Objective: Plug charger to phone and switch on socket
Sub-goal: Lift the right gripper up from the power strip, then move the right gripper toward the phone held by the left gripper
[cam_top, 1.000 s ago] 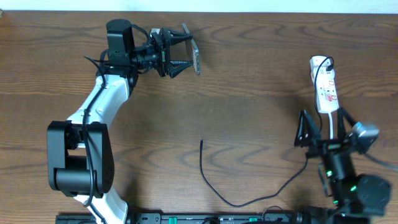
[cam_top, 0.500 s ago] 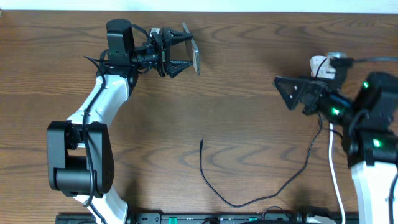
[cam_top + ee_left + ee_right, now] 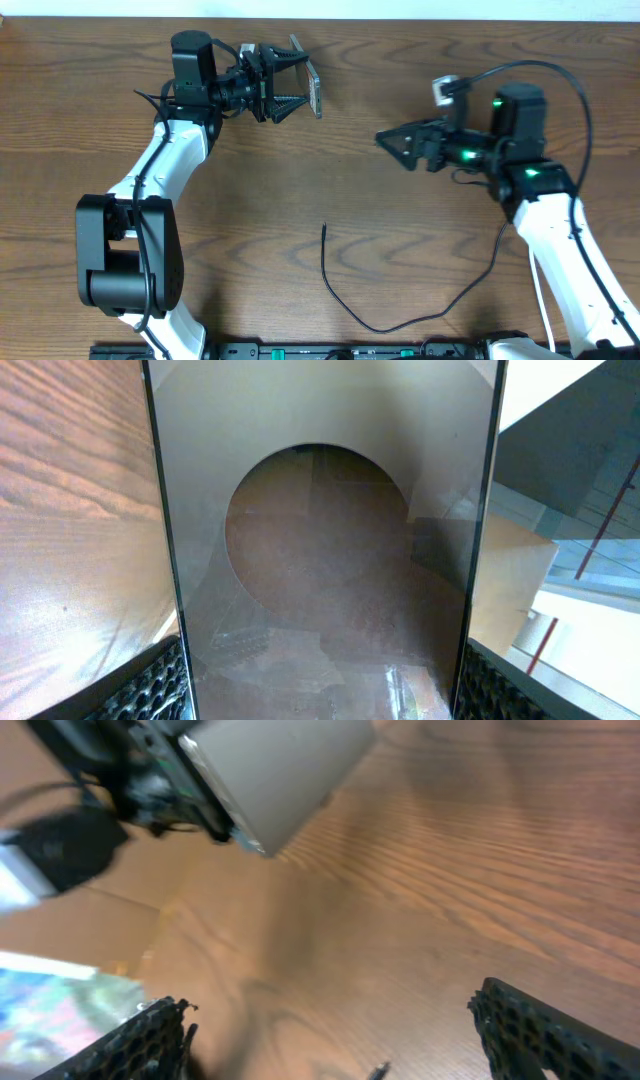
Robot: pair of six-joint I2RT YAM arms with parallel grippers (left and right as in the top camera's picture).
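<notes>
The phone [image 3: 314, 92] is held off the table at the back, edge-on in the overhead view, with my left gripper [image 3: 298, 78] shut on it. In the left wrist view its glossy bronze face [image 3: 320, 560] fills the space between both pads [image 3: 150, 690]. My right gripper [image 3: 395, 148] hovers open over the middle right of the table, pointing left toward the phone [image 3: 280, 770], with nothing between its fingers [image 3: 545, 1030]. The charger cable [image 3: 345, 305] lies loose on the table, and its tip [image 3: 323, 227] shows low in the right wrist view [image 3: 377, 1070]. The socket is hidden under the right arm.
The charger cable loops along the front edge and rises toward the socket under the right arm. A white cord [image 3: 540, 295] runs down beside that arm. Bare wooden table [image 3: 420, 230] lies between the two grippers.
The right arm has swung from the socket at the right edge up and leftward to the table's middle, covering the socket. The left arm and the phone have not moved.
</notes>
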